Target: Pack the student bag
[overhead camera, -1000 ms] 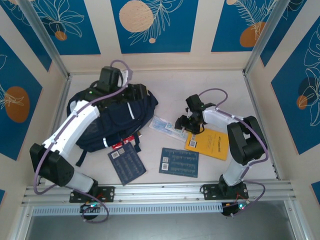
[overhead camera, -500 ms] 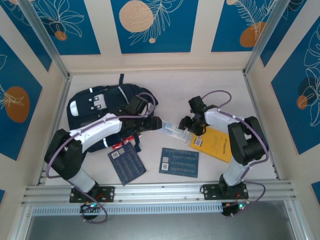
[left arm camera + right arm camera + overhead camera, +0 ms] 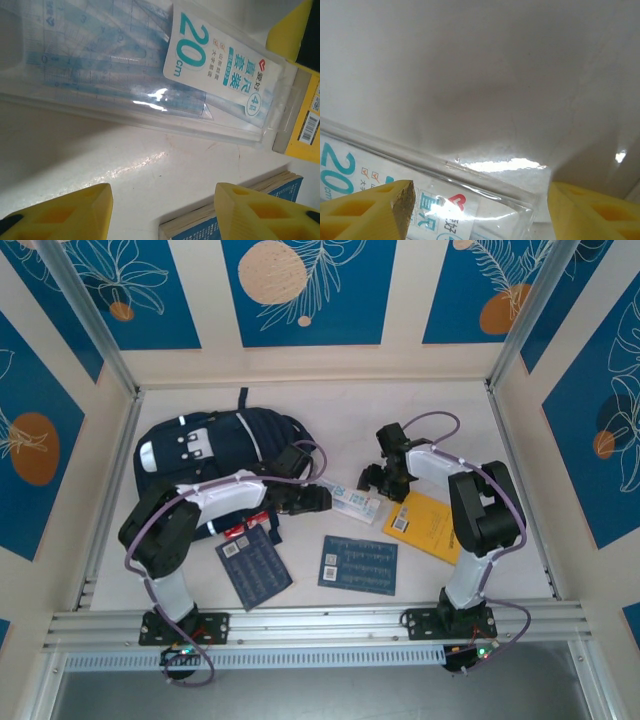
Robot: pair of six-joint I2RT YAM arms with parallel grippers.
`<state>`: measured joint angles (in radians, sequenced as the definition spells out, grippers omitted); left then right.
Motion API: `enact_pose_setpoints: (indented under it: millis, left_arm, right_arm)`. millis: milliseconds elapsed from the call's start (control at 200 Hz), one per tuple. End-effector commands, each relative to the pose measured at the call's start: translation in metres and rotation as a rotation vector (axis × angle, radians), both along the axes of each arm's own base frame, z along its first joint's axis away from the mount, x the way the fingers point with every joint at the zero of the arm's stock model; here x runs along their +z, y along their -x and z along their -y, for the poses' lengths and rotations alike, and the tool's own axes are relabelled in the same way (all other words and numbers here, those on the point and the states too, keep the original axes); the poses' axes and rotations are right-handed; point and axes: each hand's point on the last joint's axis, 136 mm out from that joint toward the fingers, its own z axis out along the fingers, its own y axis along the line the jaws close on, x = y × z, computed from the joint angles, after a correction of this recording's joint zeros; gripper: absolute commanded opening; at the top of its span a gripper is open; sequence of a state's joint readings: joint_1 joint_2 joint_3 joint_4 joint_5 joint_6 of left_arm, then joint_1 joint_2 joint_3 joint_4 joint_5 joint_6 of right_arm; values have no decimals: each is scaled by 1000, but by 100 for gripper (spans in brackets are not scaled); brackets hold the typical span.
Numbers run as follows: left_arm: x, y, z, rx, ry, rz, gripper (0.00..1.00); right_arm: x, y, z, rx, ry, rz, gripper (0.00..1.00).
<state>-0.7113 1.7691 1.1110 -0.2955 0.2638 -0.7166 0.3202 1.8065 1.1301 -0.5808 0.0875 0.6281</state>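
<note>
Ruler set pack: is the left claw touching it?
Apart. The left wrist view shows both yellow fingers of the left claw short of the ruler set pack, with a strip of bare white table between them.

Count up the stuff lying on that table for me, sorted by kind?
Backpack: 1
Dark blue books: 2
Yellow book: 1
Clear ruler pack: 1
Small red item, partly hidden beside the backpack: 1
Total: 6
</note>
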Motion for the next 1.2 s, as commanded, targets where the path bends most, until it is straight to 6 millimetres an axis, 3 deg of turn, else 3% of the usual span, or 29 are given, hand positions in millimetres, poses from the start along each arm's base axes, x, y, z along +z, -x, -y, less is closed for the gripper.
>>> enact_pose_setpoints:
  millis: [0, 105, 305, 435, 755, 950, 1190]
  left_arm:
    - [15, -14, -8, 18, -52, 88, 55]
    - [12, -33, -22, 87, -99, 99, 55]
    - [11, -68, -29, 137, -138, 120, 57]
    - [5, -79, -29, 134, -176, 127, 57]
    - [-36, -77, -22, 100, -199, 43, 55]
    - [-62, -68, -22, 75, -216, -12, 49]
    - [-73, -62, -20, 62, -205, -45, 40]
  right_arm:
    - [-5, 21, 8, 0, 16, -62, 71]
    - [-4, 27, 4, -7, -20, -75, 70]
    - [2, 33, 0, -38, -64, -71, 70]
    - [5, 35, -6, -56, -116, -74, 70]
    - [3, 38, -21, -54, -233, -103, 71]
    - [8, 34, -32, -55, -339, -96, 70]
    - [22, 27, -47, -73, -532, -60, 63]
